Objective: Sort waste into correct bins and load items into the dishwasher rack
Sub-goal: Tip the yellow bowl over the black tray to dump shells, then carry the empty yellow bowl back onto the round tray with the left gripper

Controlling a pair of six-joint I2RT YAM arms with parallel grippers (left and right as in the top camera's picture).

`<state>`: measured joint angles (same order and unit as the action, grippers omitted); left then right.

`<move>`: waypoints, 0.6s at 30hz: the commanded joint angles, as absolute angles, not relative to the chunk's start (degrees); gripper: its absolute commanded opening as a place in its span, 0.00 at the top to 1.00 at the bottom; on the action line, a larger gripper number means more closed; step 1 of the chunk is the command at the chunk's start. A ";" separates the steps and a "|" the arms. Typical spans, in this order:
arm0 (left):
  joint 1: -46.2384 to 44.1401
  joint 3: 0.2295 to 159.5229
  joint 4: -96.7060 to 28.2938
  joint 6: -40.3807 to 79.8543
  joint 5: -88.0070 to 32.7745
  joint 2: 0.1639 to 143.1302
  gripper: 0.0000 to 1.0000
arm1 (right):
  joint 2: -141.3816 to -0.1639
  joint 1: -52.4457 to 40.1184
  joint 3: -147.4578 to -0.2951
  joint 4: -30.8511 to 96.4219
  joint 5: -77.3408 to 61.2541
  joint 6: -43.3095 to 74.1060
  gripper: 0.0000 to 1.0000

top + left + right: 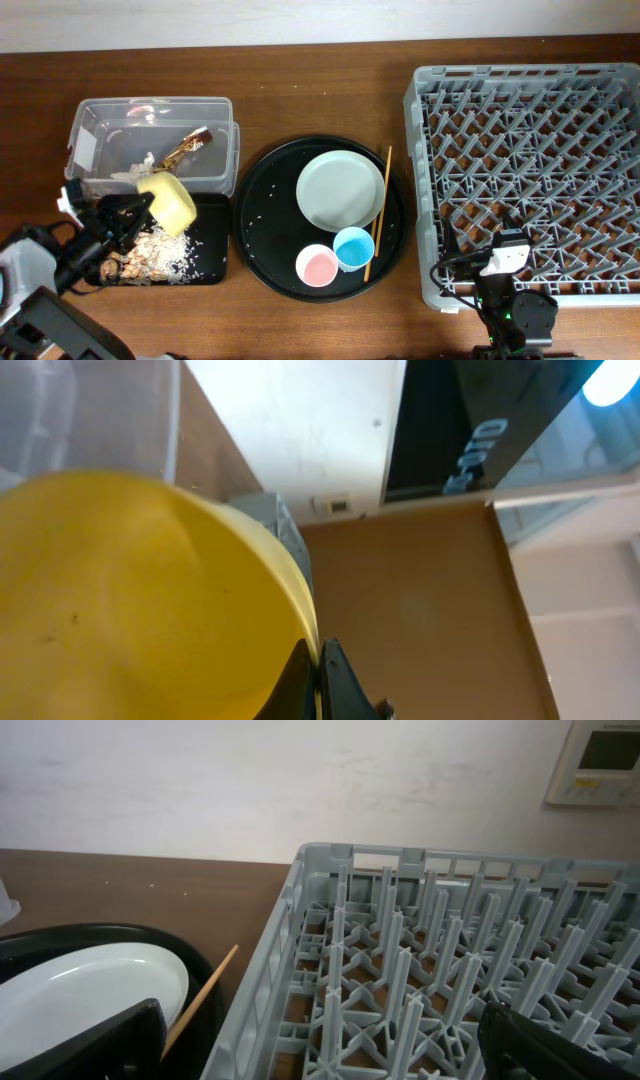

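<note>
My left gripper [135,210] is shut on the rim of the small yellow bowl [168,200], held tilted over the shallow black tray [212,262], where brownish scraps and pale crumbs [150,255] lie. In the left wrist view the bowl [130,590] fills the left side, pinched between the fingers [318,670]. The clear tub [95,125] behind holds the gold-brown wrapper [186,146] and a white tissue [135,168]. The pale green plate [341,189], pink cup [316,265], blue cup [352,247] and chopsticks [378,210] rest on the round black tray [262,215]. My right gripper [320,1030] is open over the grey rack's [530,180] front left corner.
The rack [430,970] fills the right of the table and stands empty. The round black tray [60,940] sits between the bins and the rack. Bare wooden table lies along the front edge and behind the trays.
</note>
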<state>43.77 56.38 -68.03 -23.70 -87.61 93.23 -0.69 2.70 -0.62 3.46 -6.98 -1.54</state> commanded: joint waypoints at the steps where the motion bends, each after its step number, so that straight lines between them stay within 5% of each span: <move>1: 38.70 64.36 -70.72 -22.28 -83.94 90.91 1.00 | -0.40 2.98 -0.32 3.66 -7.07 -1.50 0.02; 18: -0.56 79.37 -61.01 11.03 -32.29 90.50 0.99 | -0.43 2.98 -0.32 3.66 -7.07 -1.50 0.02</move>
<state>6.00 78.24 -61.54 3.36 -48.07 92.33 -0.69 2.70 -0.62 3.44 -6.98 -1.54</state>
